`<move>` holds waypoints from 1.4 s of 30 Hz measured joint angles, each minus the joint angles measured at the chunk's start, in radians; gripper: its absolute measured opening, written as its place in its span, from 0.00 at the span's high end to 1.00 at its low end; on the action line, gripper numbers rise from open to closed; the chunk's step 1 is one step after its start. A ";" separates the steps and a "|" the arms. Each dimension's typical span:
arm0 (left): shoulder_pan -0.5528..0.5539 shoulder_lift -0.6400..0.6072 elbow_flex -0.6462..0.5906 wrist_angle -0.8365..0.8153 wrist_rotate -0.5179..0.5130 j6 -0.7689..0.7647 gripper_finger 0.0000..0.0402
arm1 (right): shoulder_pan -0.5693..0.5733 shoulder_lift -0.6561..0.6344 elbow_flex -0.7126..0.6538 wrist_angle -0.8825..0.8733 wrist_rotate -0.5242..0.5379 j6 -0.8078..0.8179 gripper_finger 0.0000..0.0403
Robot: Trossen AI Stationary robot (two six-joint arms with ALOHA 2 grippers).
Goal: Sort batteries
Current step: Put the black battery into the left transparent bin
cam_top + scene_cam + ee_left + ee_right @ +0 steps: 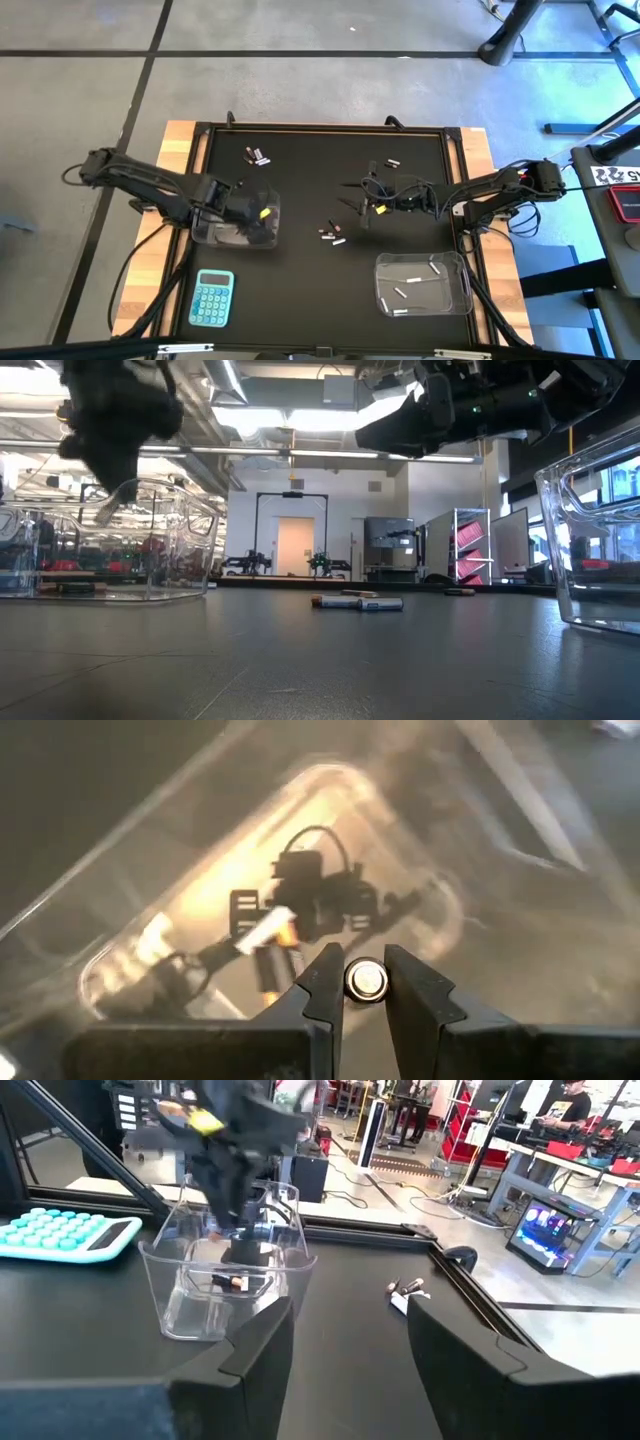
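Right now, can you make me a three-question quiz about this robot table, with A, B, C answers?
1. Where is the calculator?
A. beside the left tub, toward the table's near edge
B. inside the right tub
C. at the table's middle

2. What colour is the calculator?
A. red
B. blue
C. yellow

3. What is the left gripper doing?
A. hanging open with nothing in it
B. lying on the calculator
C. pinching a battery above the left tub

Answers: 1 A, the high view shows it just below the left tub. 2 B, its keys and body are light blue. 3 C, the left wrist view shows a battery end-on between the fingers, with the tub beneath.
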 joint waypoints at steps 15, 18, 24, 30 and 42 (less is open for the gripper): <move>0.098 0.000 -0.203 0.012 0.046 -0.135 0.89 | 0.000 0.000 0.000 -0.002 -0.009 0.000 0.51; 0.134 0.000 -0.229 0.026 0.070 -0.112 0.89 | 0.000 0.000 0.000 -0.003 -0.009 0.000 0.51; 0.186 0.000 -0.254 0.043 0.102 -0.074 0.88 | 0.000 0.000 0.000 -0.005 -0.013 0.000 0.51; 0.216 0.000 -0.266 0.083 0.120 -0.039 0.86 | 0.000 0.000 0.000 -0.021 -0.012 0.000 0.51; 0.238 0.000 -0.295 0.138 0.179 0.007 0.83 | 0.000 0.000 0.000 -0.025 -0.011 0.000 0.51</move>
